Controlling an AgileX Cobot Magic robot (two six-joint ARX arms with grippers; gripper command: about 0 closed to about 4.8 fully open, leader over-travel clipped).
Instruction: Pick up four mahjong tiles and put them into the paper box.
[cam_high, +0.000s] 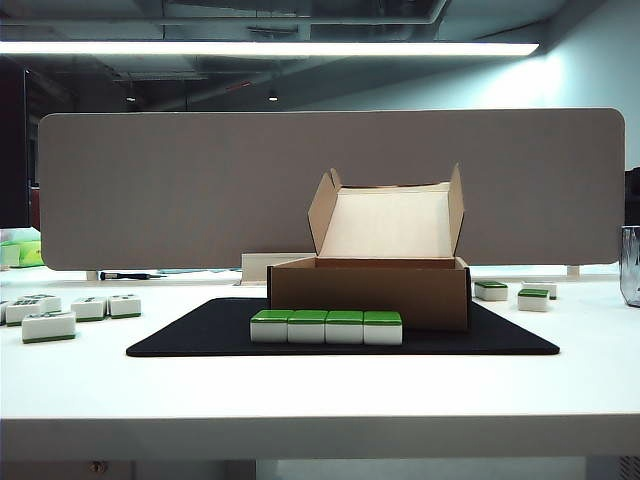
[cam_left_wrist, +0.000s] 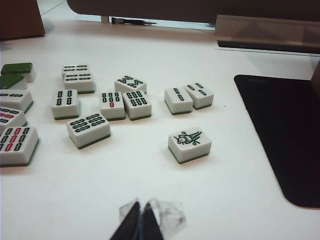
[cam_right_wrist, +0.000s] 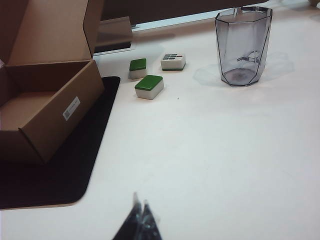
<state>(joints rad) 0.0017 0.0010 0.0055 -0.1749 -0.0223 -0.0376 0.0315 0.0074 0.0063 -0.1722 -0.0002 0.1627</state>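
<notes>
A: Start with what's closest. How do the tools stand?

B: The left tool (cam_left_wrist: 140, 220) hangs over bare white bench (cam_high: 300, 400), its two tips pressed together, nothing between them. The right tool (cam_right_wrist: 140, 220) looks the same: tips meeting, empty, also over bare bench.

A: And the mahjong tiles?

B: All four mahjong tiles (cam_high: 326, 327) lie in a tight row, side touching side, green backs up, near the front edge of the black mat (cam_high: 200, 340). Neither tool is near them.

A: The paper box?

B: Just behind the row, also on the mat. The paper box (cam_high: 368, 293) is open, lid standing upright at the back, pale inside showing, side flaps angled out. From the right wrist view its interior (cam_right_wrist: 25, 107) looks bare as far as I can see.

A: Anything off to the sides?

B: On the left, loose face-up tiles (cam_left_wrist: 90, 131) scattered on the bench, one with a bird design (cam_left_wrist: 189, 144) sitting apart, nearer the mat. On the right, two green-backed spare tiles (cam_right_wrist: 149, 86) and a face-up one beside them, then a clear faceted cup (cam_right_wrist: 243, 45) farther out.

A: And beyond?

B: A long grey partition (cam_high: 330, 180) across the back of the bench.
</notes>
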